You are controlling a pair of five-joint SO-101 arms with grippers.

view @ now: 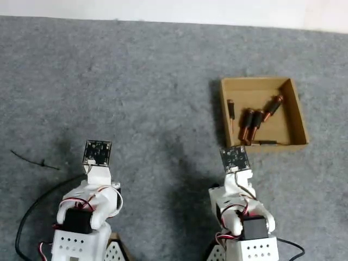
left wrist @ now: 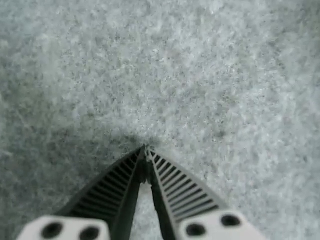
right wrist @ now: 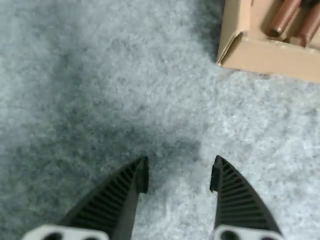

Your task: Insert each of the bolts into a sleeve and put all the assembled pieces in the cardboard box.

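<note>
**High view — five pieces in the box, both arms folded close to their bases**

The cardboard box (view: 253, 92) sits on the grey mat (view: 136, 81), just beyond the right arm (view: 242, 217). Inside it lie five copper-coloured pieces (view: 256, 122): two side by side, touching or nearly so, one slanted toward the far corner, one along the wall toward the left arm and one along the near wall. Each looks like a sleeve with a darker bolt end showing. Whether every bolt is fully seated is too small to tell.

In its own wrist view the right gripper (right wrist: 180, 172) hangs over the mat with its jaws apart and nothing between them, a corner of the box near ahead. The left gripper (left wrist: 145, 150) has its tips pressed together on nothing, low over the mat. A black cable tie (view: 38, 161) lies on the mat on the left arm's side, well apart from the box.

By my reading, the packing step is at or very near its end — every piece I can make out is already boxed. The next move calls for little more than checking that each bolt sits home in its sleeve. Should another pair turn up, the left gripper would first have to open.
</note>
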